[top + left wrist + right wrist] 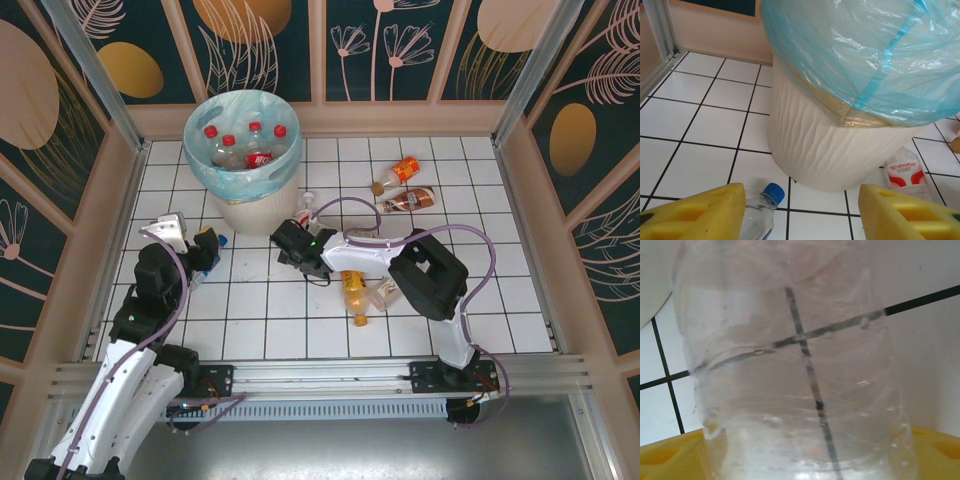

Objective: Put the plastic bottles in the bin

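The bin (243,190) is a cream bucket with a blue-green liner, and several red-capped plastic bottles (245,148) lie inside it. My left gripper (207,248) hangs well above the tiles at its left, part open. A clear blue-capped bottle (757,212) lies on the tiles below the left finger (695,215). My right gripper (290,240) sits just right of the bin (830,145). Its yellow fingers (670,460) press both sides of a clear bottle (795,380) that spans the gap between them.
A red-labelled clear bottle (903,172) lies by the bin's right foot. An orange bottle (403,172) and a brown one (407,200) lie at the back right. Another orange bottle (354,295) and a clear one (385,292) lie under the right arm. Walls enclose the white tiled floor (270,330).
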